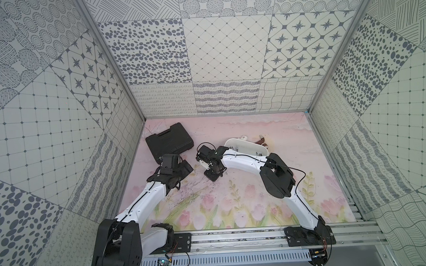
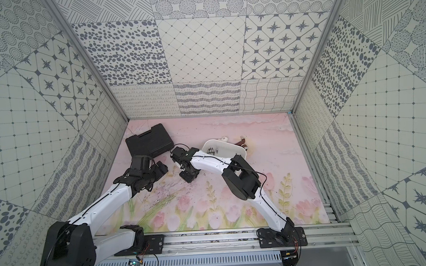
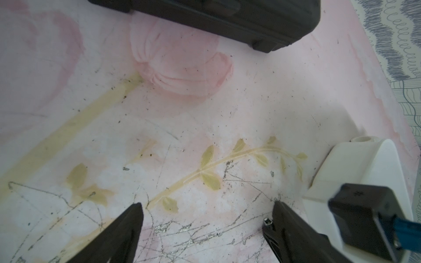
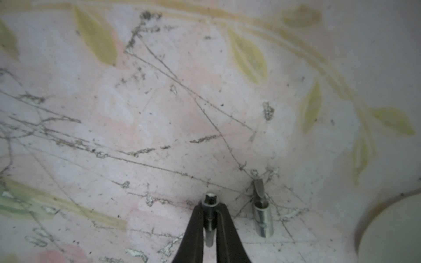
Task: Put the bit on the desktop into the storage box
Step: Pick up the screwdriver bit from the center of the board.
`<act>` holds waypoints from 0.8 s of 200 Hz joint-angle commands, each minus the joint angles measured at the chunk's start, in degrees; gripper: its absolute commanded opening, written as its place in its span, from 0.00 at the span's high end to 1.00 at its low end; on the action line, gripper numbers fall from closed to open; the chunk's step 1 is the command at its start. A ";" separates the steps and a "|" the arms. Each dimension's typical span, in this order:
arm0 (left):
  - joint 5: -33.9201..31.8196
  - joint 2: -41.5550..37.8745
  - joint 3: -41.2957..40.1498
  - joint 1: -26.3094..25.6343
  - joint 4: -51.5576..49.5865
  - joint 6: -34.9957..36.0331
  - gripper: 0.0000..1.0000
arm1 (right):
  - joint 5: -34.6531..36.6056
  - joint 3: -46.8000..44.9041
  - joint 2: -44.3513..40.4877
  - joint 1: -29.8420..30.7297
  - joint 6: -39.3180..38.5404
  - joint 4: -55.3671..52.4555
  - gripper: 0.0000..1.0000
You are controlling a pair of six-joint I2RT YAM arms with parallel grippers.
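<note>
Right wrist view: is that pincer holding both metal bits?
No, the right gripper pinches one bit; the other bit lies beside it on the desktop.

Pale walls (image 1: pixel 227 50), grey patchwork patterns

Lab robot cell: patterned walls (image 1: pixel 227 50), aluminium rail (image 1: pixel 237 240).

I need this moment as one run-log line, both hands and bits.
right hand: shut on bit at desktop | second bit: loose beside it | left hand: open, empty | storage box: bits inside
</note>
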 commanded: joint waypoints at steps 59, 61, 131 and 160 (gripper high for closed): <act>0.68 -0.79 0.53 0.16 0.04 0.00 0.06 | -0.29 -1.06 -9.98 -1.64 1.54 -0.02 0.93; 0.66 -0.81 0.50 0.17 0.01 -0.04 0.06 | -0.27 -1.17 -10.27 -1.70 1.52 -0.04 0.93; 0.68 -1.10 0.58 0.13 -0.21 0.31 0.06 | 1.67 -5.21 -18.41 -8.08 1.87 -0.03 0.93; 0.81 -1.09 0.58 0.17 -0.26 0.33 0.06 | 2.88 -8.75 -20.98 -12.18 2.17 -0.06 0.93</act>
